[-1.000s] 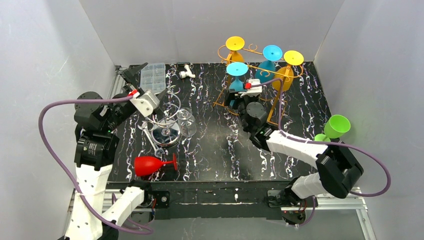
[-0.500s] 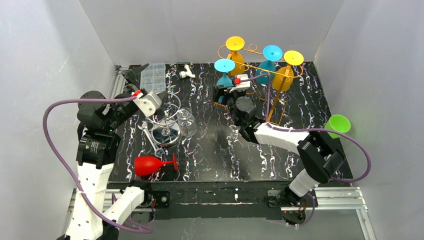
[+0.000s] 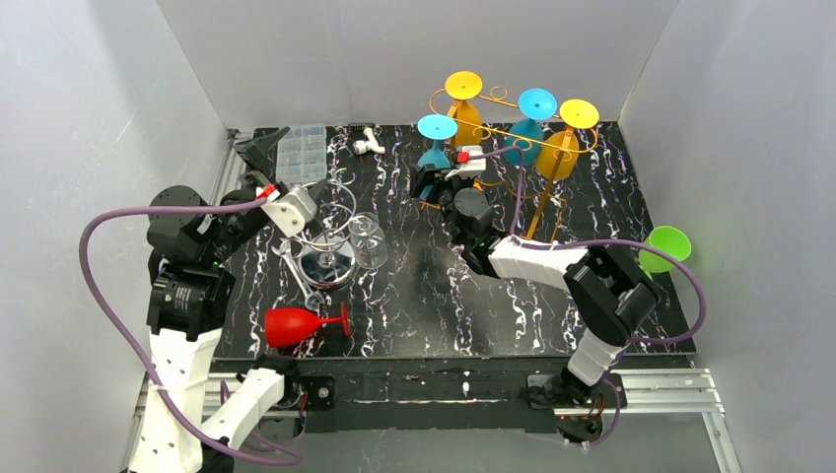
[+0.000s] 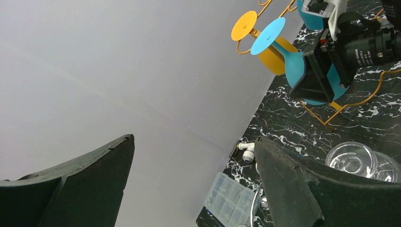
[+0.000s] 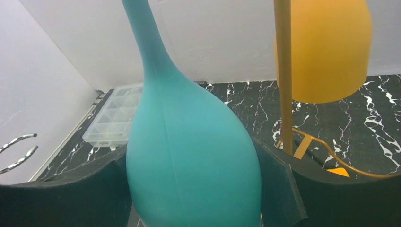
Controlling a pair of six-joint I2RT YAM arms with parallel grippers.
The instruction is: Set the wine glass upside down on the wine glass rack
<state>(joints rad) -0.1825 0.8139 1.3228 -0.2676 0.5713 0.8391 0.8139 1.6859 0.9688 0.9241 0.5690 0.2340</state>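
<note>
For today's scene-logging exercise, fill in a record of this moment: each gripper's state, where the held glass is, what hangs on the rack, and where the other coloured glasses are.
left gripper: open, holding nothing
right gripper: shut on teal glass, foot up
teal glass position: by the left end of the rack, not clearly hung yet
on rack: yellow glasses and blue glass, upside down
red glass: on its side, front left of table
green glass: at table's right edge
</note>
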